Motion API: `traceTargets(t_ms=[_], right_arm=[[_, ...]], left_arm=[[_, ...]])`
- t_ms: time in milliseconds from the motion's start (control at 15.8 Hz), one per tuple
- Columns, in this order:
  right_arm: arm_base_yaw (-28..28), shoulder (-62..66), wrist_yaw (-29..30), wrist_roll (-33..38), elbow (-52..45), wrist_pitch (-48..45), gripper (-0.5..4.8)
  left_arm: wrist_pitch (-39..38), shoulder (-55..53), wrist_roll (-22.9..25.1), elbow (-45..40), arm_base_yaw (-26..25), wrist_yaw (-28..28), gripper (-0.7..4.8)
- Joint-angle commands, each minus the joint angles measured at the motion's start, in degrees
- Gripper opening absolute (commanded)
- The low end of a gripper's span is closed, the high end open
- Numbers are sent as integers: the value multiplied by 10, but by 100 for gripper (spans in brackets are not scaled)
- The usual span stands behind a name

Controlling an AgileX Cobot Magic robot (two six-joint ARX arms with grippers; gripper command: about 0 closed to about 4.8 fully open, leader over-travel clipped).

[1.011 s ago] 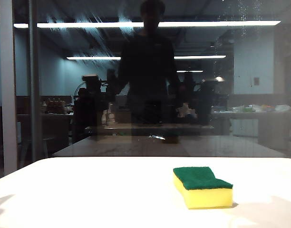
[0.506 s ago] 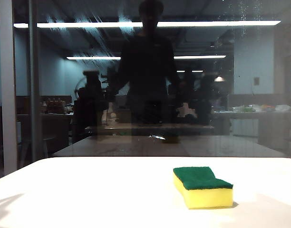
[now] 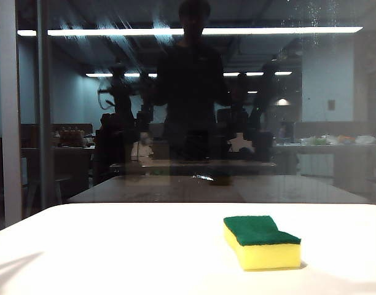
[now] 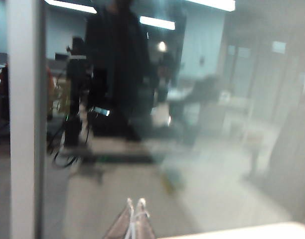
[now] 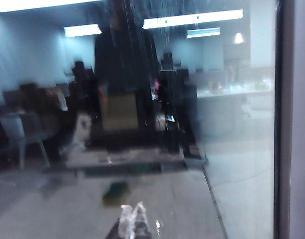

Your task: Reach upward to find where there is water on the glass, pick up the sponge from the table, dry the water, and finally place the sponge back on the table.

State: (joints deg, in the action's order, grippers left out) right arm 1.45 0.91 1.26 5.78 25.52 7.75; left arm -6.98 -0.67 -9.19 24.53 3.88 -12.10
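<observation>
The exterior camera is sitting low over the table (image 3: 114, 246), facing the glass (image 3: 335, 123) across it. Both wrist cameras are looking past their gripper tips, left gripper (image 4: 135, 202) and right gripper (image 5: 132, 209), close at that same reflective pane.

Ahead of the closed left gripper (image 4: 134, 215) and the closed right gripper (image 5: 132, 215), the glass (image 3: 360, 110) mirrored a dim room. High beyond both grippers ran long bright ceiling light strips (image 3: 280, 29), with a small round lamp (image 3: 284, 102) lower down. A pale blue wall (image 3: 326, 80) closed the far side. A grey frame bar (image 4: 25, 124) stood upright near the left gripper, to its outer side. Straight beyond the grippers lay a brown-grey mirrored tabletop (image 3: 237, 189). Farther off, on the right gripper's side, a long counter (image 3: 335, 147) bore small blurred items. A pale floor (image 5: 242, 174) spread past the right gripper.
</observation>
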Motion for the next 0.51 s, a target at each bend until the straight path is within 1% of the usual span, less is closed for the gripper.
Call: traceTargets(t_ms=[63,316,379,506], right_arm=[[0,38,-3,7,97,56,-2],[0,125,-2,7,232,62,-2],[0,158,-3,9,276,62,-2],[0,219,-2,59,350,64,-2]], left_arm=[[-10,-42,-48,80,0,5,-6],[-31,-162,-48,234,0,2,-6],[-38,-207,-48,286,0,-3,-6],[-51,-278,-48,371,0,-29,-6]])
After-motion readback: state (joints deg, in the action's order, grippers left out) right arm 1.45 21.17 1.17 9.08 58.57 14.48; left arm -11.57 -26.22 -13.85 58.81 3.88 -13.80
